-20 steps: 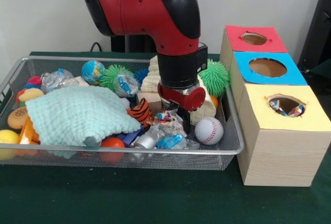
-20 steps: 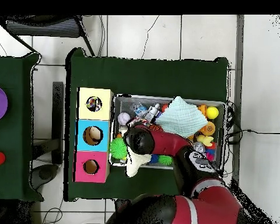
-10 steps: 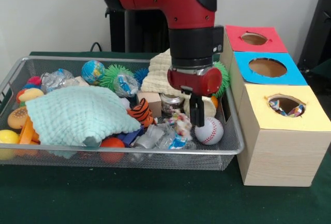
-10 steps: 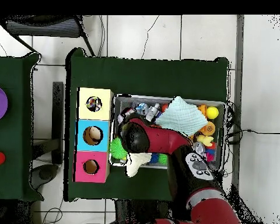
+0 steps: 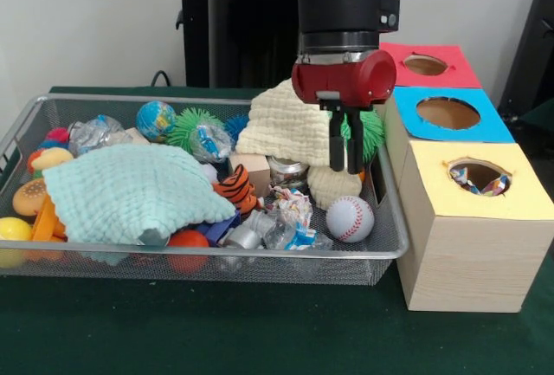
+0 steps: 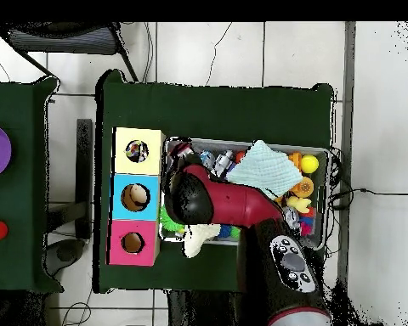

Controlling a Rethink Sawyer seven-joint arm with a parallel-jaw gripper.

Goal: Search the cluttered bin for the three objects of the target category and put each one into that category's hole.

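1. Nearest the bottom of the frame, at lower right, stands the wooden box with the yellow top (image 5: 472,245); its round hole (image 5: 479,176) already shows crumpled coloured wrappers, so I judge wrappers to be the target category
2. Left of it runs the front rim of the silver wire-mesh bin (image 5: 216,254)
3. Just behind that rim, at lower centre, lie a blue-and-silver foil wrapper (image 5: 290,236) and a crumpled white wrapper with coloured print (image 5: 294,206), touching each other
4. A white baseball with red stitching (image 5: 350,218) sits just to their right, between them and the bin's right wall
5. The gripper (image 5: 345,167) hangs above the baseball with its two black fingers (image 5: 336,145) pointing down at a tilt, drawn almost together and holding nothing that shows
6. The turning relation: the printed wrapper lies below the fingertips and to their left, while the yellow hole lies well to the right, so the likely next move goes down and left first
7. An orange tiger-striped toy (image 5: 235,186) and a large mint-green cloth (image 5: 130,189) crowd the wrapper's left side
8. Farther back, a cream knitted cloth (image 5: 286,128) and a green spiky ball (image 5: 368,128) flank the fingers
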